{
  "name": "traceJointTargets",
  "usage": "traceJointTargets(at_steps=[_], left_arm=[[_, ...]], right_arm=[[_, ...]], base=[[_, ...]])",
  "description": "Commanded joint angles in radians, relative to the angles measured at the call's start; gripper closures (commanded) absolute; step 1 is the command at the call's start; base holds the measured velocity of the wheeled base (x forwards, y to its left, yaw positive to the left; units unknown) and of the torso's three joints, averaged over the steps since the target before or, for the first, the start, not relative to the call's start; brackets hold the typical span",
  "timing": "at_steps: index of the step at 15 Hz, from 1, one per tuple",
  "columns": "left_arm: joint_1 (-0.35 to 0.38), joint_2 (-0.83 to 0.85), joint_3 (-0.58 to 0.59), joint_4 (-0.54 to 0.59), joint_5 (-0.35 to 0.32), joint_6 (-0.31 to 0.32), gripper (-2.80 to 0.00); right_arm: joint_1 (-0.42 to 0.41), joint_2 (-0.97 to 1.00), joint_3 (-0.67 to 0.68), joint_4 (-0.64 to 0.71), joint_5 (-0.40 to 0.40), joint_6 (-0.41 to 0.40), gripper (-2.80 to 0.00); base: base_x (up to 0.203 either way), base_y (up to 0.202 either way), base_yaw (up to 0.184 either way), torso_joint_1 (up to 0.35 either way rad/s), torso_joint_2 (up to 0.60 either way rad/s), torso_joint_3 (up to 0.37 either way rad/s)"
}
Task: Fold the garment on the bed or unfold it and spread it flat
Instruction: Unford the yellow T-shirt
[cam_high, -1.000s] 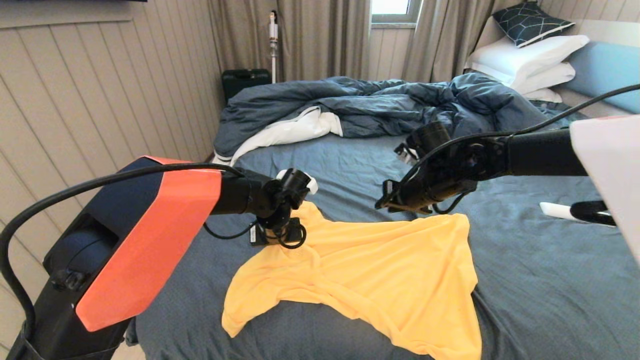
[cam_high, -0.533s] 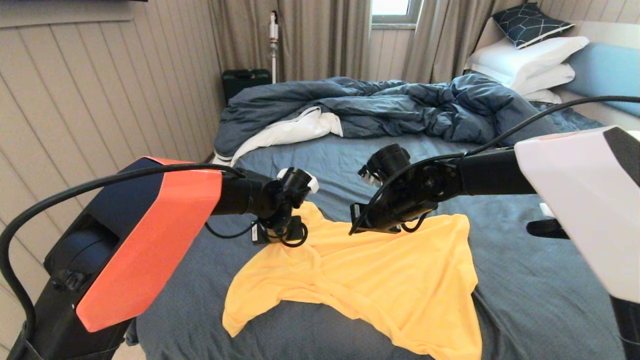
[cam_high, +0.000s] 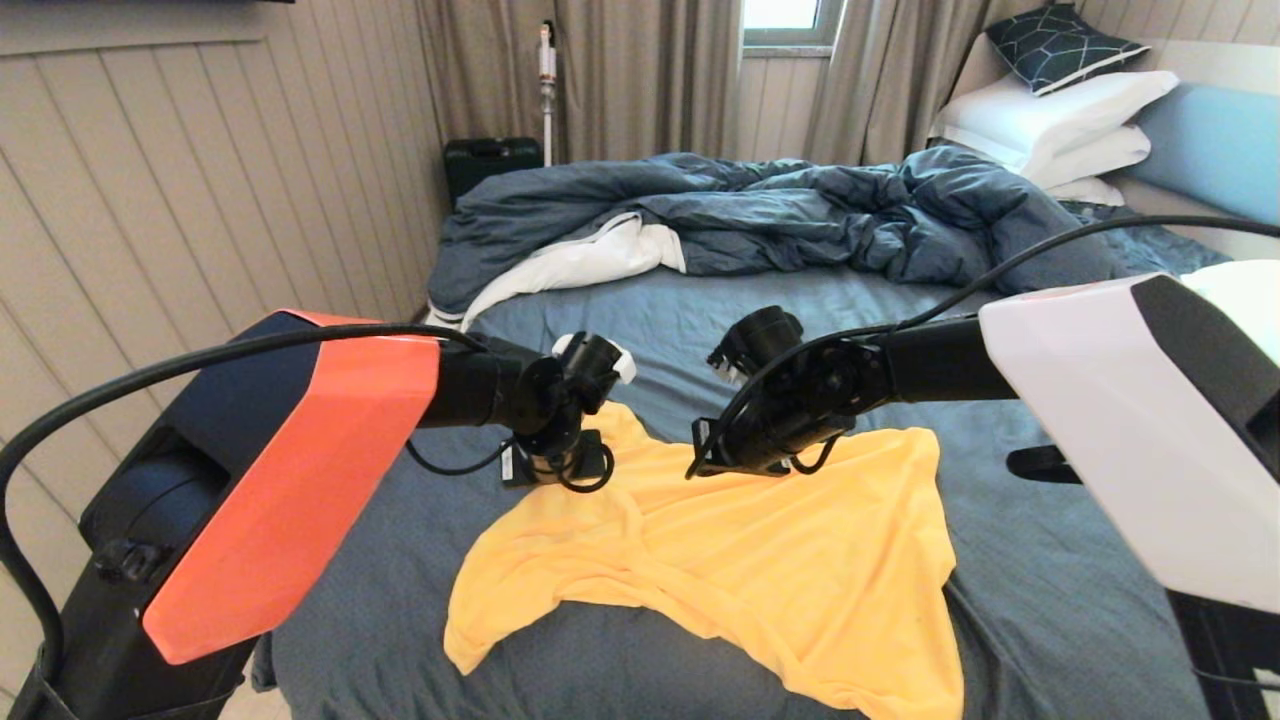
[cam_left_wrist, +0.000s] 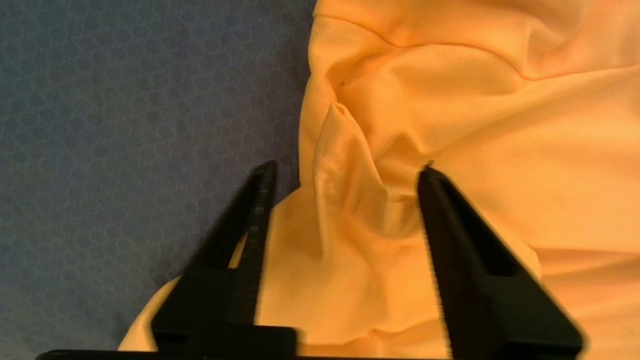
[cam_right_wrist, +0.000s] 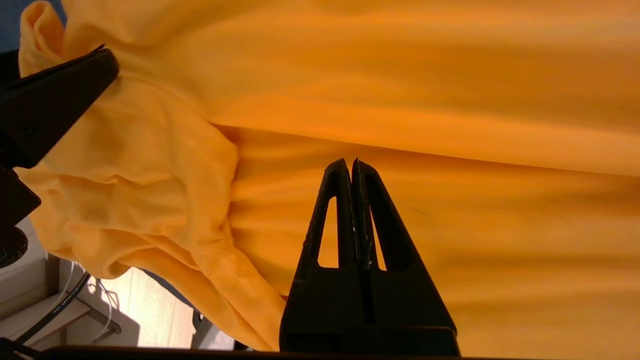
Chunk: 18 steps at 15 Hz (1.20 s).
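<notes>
One garment (cam_high: 760, 560) lies on one bed (cam_high: 1080, 560); left hand (cam_left_wrist: 345, 170) gapes, right hand (cam_right_wrist: 350, 165) pinched together, empty.

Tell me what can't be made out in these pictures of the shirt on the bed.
- Garment near hem: cut off by the head view's bottom edge.
- Fabric under the left gripper: hidden in the head view by the wrist.
- Whether the right gripper touches the cloth: unclear in every view.
- Bed right side: hidden by the right arm's white cover.

Left arm (cam_high: 290, 480) had an orange-and-navy shell, right arm (cam_high: 1120, 420) a white one; black wrists, looping black cables, and black wedge-shaped fingers (cam_left_wrist: 240, 260), ridged I think.
</notes>
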Motion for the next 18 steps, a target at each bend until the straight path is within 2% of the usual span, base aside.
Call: traceJointTargets(at_steps=[1,7,8,18], left_arm=[[0.000,-0.007,0.005,0.005,0.002,-0.005,-2.80],[0.002,-0.011,0.005,0.005,0.002,-0.002,-2.80],[0.002,-0.012,0.007,0.007,0.002,-0.002,0.00],[0.008,-0.021,0.011,0.019,0.005,-0.003,0.00]], right_arm=[[-0.005,0.026,-0.012,0.003,0.002,0.003,0.00],[-0.009,0.051,-0.020,-0.001,0.002,0.003,0.00],[-0.009,0.051,-0.021,-0.001,0.003,0.003,0.00],[-0.015,0.073,-0.031,-0.001,0.001,0.003,0.00]], base=[[0.000,0.000,0.000,0.000,0.00,0.000],[0.000,0.000,0.000,0.000,0.00,0.000],[0.000,0.000,0.000,0.000,0.00,0.000],[0.000,0.000,0.000,0.000,0.00,0.000]])
